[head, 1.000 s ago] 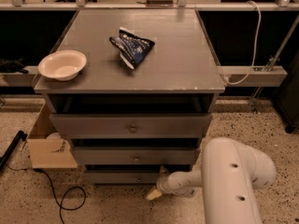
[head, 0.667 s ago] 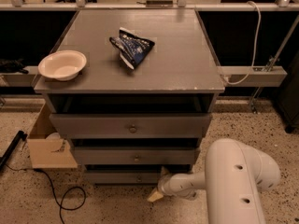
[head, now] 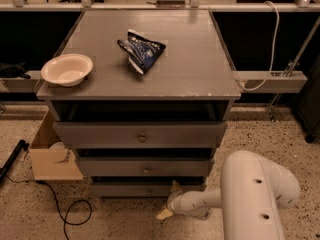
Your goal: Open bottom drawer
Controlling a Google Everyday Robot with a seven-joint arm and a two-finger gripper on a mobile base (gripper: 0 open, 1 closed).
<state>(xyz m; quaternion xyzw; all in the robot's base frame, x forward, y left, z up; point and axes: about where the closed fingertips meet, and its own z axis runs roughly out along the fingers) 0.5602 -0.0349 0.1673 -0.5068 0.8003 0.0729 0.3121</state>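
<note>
Bottom drawer (head: 120,190) lowest in the table (head: 200,79), claw (head: 167,210) just before it.

Of three grey fronts stacked at the table's 6 o'clock face, the drawer is the narrowest-looking, with a small round knob (head: 148,190) at its centre. The claw sits near the floor (head: 115,224), at 5 o'clock from that knob, on a white arm (head: 250,194) reaching in from 4 o'clock. It is apart; whether it is touching the front cannot be told. On the tabletop, a white bowl (head: 67,69) lies at 9 o'clock and a dark blue bag (head: 142,50) near the centre. A cardboard box (head: 52,161) stands on the floor at 8 o'clock.
</note>
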